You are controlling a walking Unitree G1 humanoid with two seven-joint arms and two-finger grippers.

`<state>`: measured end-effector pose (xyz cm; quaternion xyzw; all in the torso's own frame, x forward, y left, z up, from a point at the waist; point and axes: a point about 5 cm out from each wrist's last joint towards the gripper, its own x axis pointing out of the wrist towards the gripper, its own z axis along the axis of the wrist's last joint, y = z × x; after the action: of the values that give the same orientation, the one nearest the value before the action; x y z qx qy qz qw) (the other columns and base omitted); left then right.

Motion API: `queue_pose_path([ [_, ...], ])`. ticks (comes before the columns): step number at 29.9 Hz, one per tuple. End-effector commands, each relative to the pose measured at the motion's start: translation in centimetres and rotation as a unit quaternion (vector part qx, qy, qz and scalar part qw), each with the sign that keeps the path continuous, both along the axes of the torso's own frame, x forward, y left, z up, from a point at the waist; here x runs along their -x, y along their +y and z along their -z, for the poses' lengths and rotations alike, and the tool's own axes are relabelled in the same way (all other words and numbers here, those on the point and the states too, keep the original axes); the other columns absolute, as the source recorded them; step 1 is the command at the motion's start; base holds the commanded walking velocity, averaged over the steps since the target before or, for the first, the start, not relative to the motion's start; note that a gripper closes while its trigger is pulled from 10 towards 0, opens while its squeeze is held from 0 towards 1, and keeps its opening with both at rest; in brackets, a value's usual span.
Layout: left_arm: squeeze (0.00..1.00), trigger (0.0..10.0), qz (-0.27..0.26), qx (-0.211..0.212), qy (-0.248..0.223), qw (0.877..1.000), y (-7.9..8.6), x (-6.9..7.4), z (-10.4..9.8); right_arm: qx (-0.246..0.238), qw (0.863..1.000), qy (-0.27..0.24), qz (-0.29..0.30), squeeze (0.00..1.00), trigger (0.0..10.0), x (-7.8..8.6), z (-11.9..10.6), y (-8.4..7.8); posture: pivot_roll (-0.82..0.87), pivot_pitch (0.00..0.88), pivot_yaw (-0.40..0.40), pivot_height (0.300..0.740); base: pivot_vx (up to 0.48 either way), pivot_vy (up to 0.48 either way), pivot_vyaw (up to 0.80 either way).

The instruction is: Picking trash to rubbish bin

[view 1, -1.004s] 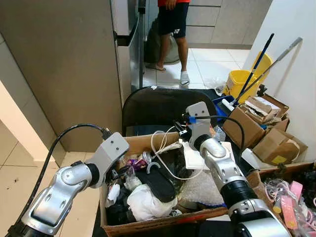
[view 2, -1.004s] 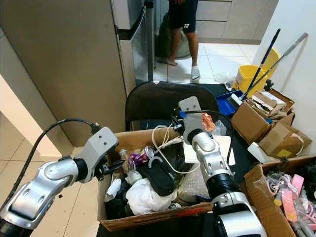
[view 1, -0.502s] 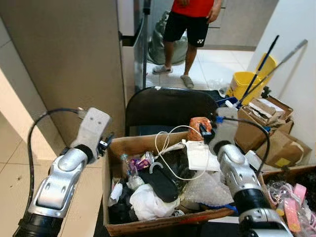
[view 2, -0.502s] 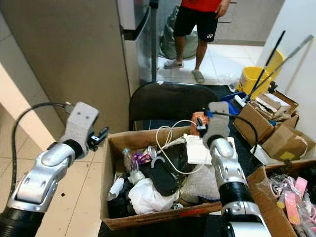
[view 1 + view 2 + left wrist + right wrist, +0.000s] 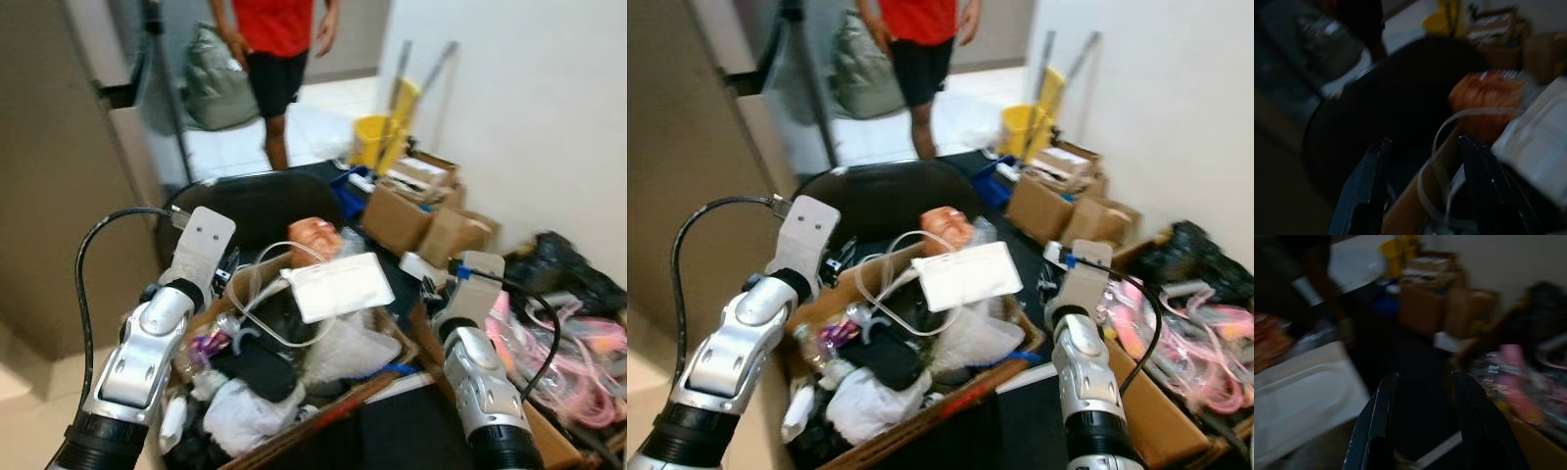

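While everything's a bit blurry, the left gripper [image 5: 1422,191] hangs over the far-left corner of the cardboard box [image 5: 377,384] of trash, and its wrist view shows what the head views can't: both black fingers [image 5: 1367,191] spread apart with nothing between them, a looping white cable [image 5: 1440,142] just past them. The box is heaped with stuff, a flat white packet [image 5: 338,285] on top, an orange wrapper [image 5: 315,235] behind it, a black chair [image 5: 250,204] at the back. The right gripper [image 5: 1422,423] sits off the box's right side over the dark floor gap, fingers parted and empty, pink clutter [image 5: 1518,396] beyond. A person [image 5: 277,59] in a red shirt stands farther back, near a yellow mop bucket [image 5: 380,139].
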<state>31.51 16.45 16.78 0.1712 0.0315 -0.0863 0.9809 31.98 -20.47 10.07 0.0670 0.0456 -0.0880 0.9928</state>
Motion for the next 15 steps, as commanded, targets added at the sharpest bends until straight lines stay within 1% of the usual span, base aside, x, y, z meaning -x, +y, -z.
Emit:
queue_pose_path([
  [1, 0.0, 10.0, -0.007, -0.002, 0.007, 1.0, 0.27, 0.04, 0.55, -0.008, 1.0, 0.006, 0.012, 0.0, 10.0, 0.38, 0.16, -0.08, 0.06, 0.059, 0.025, 0.74, 0.0, 0.0, -0.8],
  [9, 0.0, 10.0, -0.006, 0.001, 0.008, 1.0, 0.19, 0.05, 0.75, -0.005, 1.0, 0.006, 0.02, 0.0, 10.0, 0.54, 0.0, -0.34, 0.06, 0.056, 0.024, 0.74, 0.0, 0.0, -0.8],
  [15, 0.0, 10.0, 0.005, 0.003, 0.009, 1.0, -0.07, 0.17, 0.88, -0.003, 1.0, 0.005, 0.026, 0.0, 10.0, 0.62, -0.24, -0.49, 0.06, 0.056, 0.021, 0.74, 0.0, 0.0, -0.8],
])
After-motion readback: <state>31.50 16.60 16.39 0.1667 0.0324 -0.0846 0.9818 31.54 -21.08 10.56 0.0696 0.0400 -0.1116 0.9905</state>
